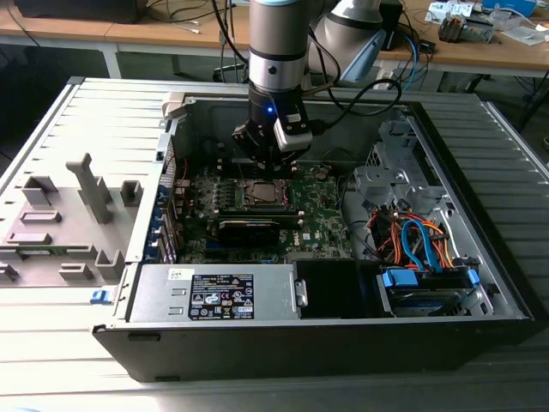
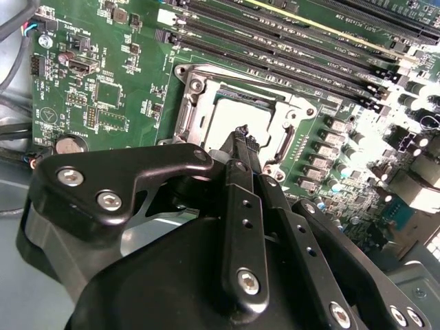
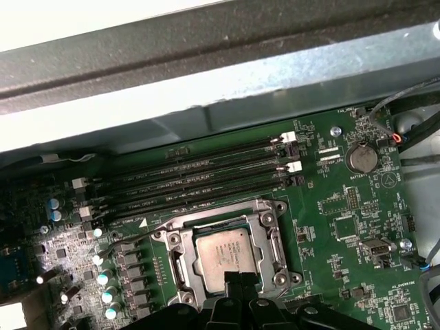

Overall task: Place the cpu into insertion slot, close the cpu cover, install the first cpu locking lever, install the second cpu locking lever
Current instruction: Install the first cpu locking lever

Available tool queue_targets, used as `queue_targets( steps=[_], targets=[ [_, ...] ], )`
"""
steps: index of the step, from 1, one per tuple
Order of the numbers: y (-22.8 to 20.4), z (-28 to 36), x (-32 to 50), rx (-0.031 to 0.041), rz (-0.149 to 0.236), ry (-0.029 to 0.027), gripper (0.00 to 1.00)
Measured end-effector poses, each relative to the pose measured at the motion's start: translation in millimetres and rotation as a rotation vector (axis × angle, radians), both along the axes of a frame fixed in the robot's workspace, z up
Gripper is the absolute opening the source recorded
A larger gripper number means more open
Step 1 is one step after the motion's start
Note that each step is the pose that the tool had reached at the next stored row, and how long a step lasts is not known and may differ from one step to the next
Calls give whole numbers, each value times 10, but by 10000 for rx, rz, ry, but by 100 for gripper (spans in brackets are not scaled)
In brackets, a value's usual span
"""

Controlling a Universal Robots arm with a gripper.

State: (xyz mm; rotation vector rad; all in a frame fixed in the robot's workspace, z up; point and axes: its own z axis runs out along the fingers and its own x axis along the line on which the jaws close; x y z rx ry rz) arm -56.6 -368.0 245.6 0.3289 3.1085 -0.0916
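Since the chip [image 3: 223, 256] sits in the socket [image 3: 269, 210] with the cover [image 3: 180, 261] seemingly down around it, I judge we're at the latching stage. My gripper [image 2: 240, 132] hangs just over the chip's edge, fingers pinched narrow, nothing visibly between them. I'd press slowly and squarely, keeping the tips off the green board [image 3: 344, 206].

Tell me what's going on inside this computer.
A robot arm holds its end effector, fingertips together, inside an open computer case. It hangs right over the processor socket on the green board. The chip sits in the socket, and the metal cover frame looks laid down around it.
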Motion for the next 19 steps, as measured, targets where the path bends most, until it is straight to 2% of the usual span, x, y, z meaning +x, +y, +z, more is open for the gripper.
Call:
queue_targets(
  steps=[19],
  targets=[
    [0,0,0,0,199,0,11]
  ],
)
